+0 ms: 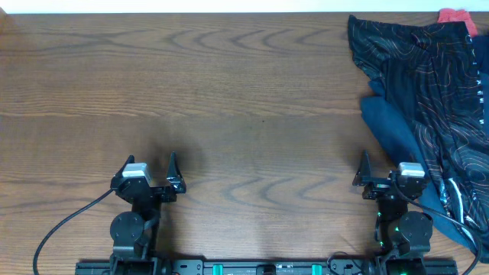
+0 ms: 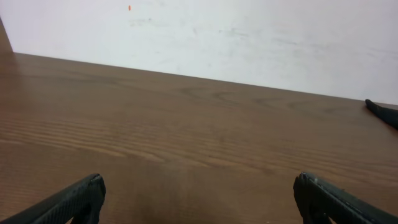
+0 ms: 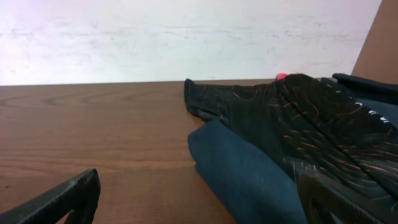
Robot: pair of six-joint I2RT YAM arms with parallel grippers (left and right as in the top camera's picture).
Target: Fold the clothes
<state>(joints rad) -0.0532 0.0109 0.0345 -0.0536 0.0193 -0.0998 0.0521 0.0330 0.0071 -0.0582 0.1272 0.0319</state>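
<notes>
Across the whole overhead view spreads a brown wood-grain table (image 1: pixel 244 99), bare over its left and middle parts. At its far right corner lies the crumpled black thin-fabric jersey with fine orange-and-white contour lines (image 1: pixel 428 69), unfolded and bunched. It runs from the far edge down the right side to a spot just beside the right arm's base. In the right wrist view the same jersey (image 3: pixel 298 118) heaps up ahead and to the right, with its dark hem pointing toward the table's middle.

A plain navy blue garment (image 1: pixel 393 126) sticks out from under the jersey's left edge. It touches the jersey and lies flat on the wood, and it covers part of the near ground, right of centre, of the right wrist view (image 3: pixel 242 168).

Near the front edge, the left gripper (image 1: pixel 150 164) sits over bare wood, well apart from the cloth. Its jaws are spread wide with nothing between them, which the left wrist view (image 2: pixel 199 186) confirms. The right gripper (image 1: pixel 388 169) sits close to the navy garment, and its jaws are also spread wide and hold nothing (image 3: pixel 199 186).

A small red cloth (image 1: pixel 457 17) peeks out at the far edge, touching the jersey's top.
</notes>
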